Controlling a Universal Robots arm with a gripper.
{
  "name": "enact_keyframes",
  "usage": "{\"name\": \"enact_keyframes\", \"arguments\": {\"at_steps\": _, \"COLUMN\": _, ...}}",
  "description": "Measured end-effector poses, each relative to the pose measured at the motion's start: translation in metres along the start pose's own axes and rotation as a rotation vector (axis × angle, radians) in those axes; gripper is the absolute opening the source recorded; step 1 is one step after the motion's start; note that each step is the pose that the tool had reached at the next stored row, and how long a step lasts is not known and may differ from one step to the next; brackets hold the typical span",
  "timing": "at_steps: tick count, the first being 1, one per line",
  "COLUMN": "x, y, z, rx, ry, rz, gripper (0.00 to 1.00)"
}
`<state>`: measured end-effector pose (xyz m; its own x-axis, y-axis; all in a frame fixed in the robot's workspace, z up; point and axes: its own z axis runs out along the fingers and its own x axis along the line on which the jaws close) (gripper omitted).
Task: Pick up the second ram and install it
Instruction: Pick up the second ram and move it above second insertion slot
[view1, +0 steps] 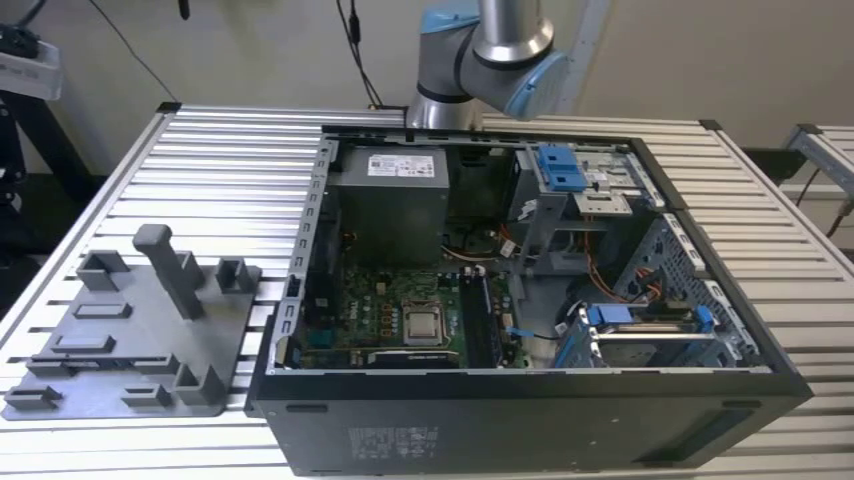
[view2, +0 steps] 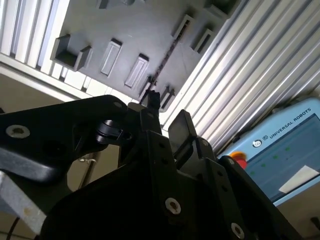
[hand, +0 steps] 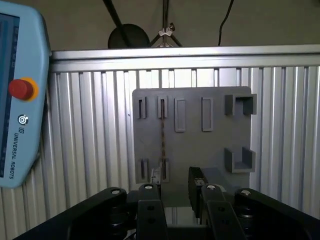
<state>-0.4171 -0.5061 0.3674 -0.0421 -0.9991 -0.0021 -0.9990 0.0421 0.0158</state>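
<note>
1. The step in hand is judged to be the approach for the pick. The gripper is poised well above the tray, and nothing is carried.
2. In both wrist views the gripper is seen spread. A clear gap is left between the fingers, and nothing is pinched.
3. The ram is found standing on edge in a slot of the tray, shown as a thin dark line. It has not yet been lifted.
4. In the first wrist view that line is seen nearer one finger than the middle of the gap. The gripper is therefore judged not yet centred over the ram.
5. In the exterior view the tray is placed at 8 o'clock on the bench. The open case is set just beside it, and the arm is seen at 12 o'clock.
6. The motherboard is exposed inside the case. Whether a stick is already seated in its slots cannot be told.
7. What the pick calls for, as judged:
   - The gap is to be centred over the thin edge.
   - The fingers are to be squared to the ram's flat faces.
   - A straight descent is needed, with the tray's posts kept clear.
   - A straight pull along the slot is needed, so the stick is not levered sideways.
</note>
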Motion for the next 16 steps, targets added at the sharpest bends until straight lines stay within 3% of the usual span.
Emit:
{"name": "enact_keyframes", "arguments": {"at_steps": 4, "x": 0.0001, "y": -0.0001, "z": 0.0038, "rx": -0.0003, "ry": 0.0003, "rz": -0.033, "gripper": 0.36}}
{"name": "enact_keyframes", "arguments": {"at_steps": 7, "x": 0.0001, "y": 0.0000, "z": 0.0079, "rx": -0.0004, "ry": -0.0049, "rz": -0.053, "gripper": 0.36}}
{"name": "enact_keyframes", "arguments": {"at_steps": 16, "x": 0.0004, "y": 0.0021, "z": 0.0184, "rx": -0.0007, "ry": -0.0192, "rz": -0.040, "gripper": 0.36}}
